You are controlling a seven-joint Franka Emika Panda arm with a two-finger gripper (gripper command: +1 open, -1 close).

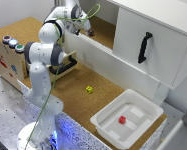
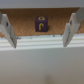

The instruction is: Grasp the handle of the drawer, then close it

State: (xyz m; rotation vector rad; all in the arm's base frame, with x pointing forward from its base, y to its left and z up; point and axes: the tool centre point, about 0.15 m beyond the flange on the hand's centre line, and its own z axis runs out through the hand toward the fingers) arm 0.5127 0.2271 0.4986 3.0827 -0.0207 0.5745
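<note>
- The gripper (image 1: 89, 33) hangs at the far end of the cork table (image 1: 73, 92), close to the white ledge (image 1: 100, 50) that runs below the big white cabinet (image 1: 158, 35).
- In the wrist view the two fingers (image 2: 70, 29) stand wide apart with nothing between the pads. They grip nothing.
- The same view shows a small purple cube (image 2: 41, 24) with a yellow mark on the cork beyond the fingers. It sits in line with the gap but is not touched.
- The drawer (image 1: 69, 61) juts open from the wooden box (image 1: 8, 62), which carries coloured round buttons (image 1: 13, 43) on its top.
- The handle (image 1: 63, 68), a short black bar, sits on the drawer's light wooden front, partly behind the arm's elbow (image 1: 48, 52).
- In the exterior view the handle lies at about 7 o'clock from the gripper, well apart from the fingers, and it does not appear in the wrist view.
- A yellow cube (image 1: 89, 89) lies on the cork at about 4 o'clock from the handle.
- A white tub (image 1: 143, 107) holding a red cube (image 1: 122, 120) stands at about 4 o'clock from the yellow cube.
- An upright black handle (image 1: 144, 47) is fixed to the white cabinet door.
</note>
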